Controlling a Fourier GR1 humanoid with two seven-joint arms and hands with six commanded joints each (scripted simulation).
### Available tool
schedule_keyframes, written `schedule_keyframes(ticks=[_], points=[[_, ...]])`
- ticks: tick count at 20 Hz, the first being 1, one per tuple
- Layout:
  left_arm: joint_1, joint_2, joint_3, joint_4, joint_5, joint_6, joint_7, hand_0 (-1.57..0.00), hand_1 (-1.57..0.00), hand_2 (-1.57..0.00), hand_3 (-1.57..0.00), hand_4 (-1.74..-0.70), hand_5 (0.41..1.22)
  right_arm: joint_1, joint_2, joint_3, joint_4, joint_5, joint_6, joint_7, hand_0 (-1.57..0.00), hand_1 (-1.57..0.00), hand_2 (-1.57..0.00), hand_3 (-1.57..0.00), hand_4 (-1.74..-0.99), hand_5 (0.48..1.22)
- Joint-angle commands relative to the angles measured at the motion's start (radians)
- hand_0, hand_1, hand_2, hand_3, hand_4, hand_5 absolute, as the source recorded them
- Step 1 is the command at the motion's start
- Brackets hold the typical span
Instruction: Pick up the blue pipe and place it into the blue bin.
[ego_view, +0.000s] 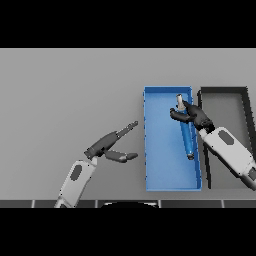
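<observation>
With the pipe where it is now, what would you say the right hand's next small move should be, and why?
Probably open the right hand and let go. Its fingers are curled round the upper part of the blue pipe, which already lies lengthwise within the blue bin, near its right wall. Whether the pipe rests on the floor cannot be told, so lower slightly first. The left hand waits open over the table.

Counter (65, 85): plain grey, flat, filling the frame from edge to edge. Bearing directly on it, two open rectangular bins, both right of centre. Blue bin (148, 150): long axis running from upper to lower frame, shallow walls, blue floor. Dark grey bin (222, 90): just beside the blue one on its right, near the right edge, grey floor, lower part hidden.
</observation>
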Motion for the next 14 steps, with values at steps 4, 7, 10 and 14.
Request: schedule_keyframes(ticks=[4, 7, 10, 14], points=[[0.002, -0.003, -0.007, 0.003, -0.008, 0.002, 0.001, 0.00, 0.00, 0.00, 0.00, -0.93, 0.496, -0.052, -0.024, 0.092, 0.015, -0.003, 0.040, 0.000, -0.07, -0.07, -0.07, -0.02, -1.161, 0.771], [0.010, 0.002, -0.008, 0.007, -0.011, -0.001, -0.006, 0.00, 0.00, 0.00, 0.00, -0.93, 0.497, -0.067, -0.033, 0.117, 0.015, -0.014, 0.051, 0.000, -0.04, -0.04, -0.03, -0.01, -1.110, 0.736], [0.003, 0.003, -0.002, 0.004, -0.006, 0.000, 0.000, 0.00, 0.00, 0.00, 0.00, -0.93, 0.495, -0.073, -0.049, 0.128, 0.006, 0.001, 0.087, -0.009, -0.02, -0.02, -0.02, 0.00, -1.084, 0.714], [-0.009, 0.001, 0.005, -0.003, 0.006, -0.001, 0.020, 0.00, 0.00, 0.00, 0.00, -0.93, 0.495, -0.062, -0.055, 0.136, -0.006, 0.006, 0.103, -0.023, -0.02, -0.02, -0.02, 0.00, -1.084, 0.714]])
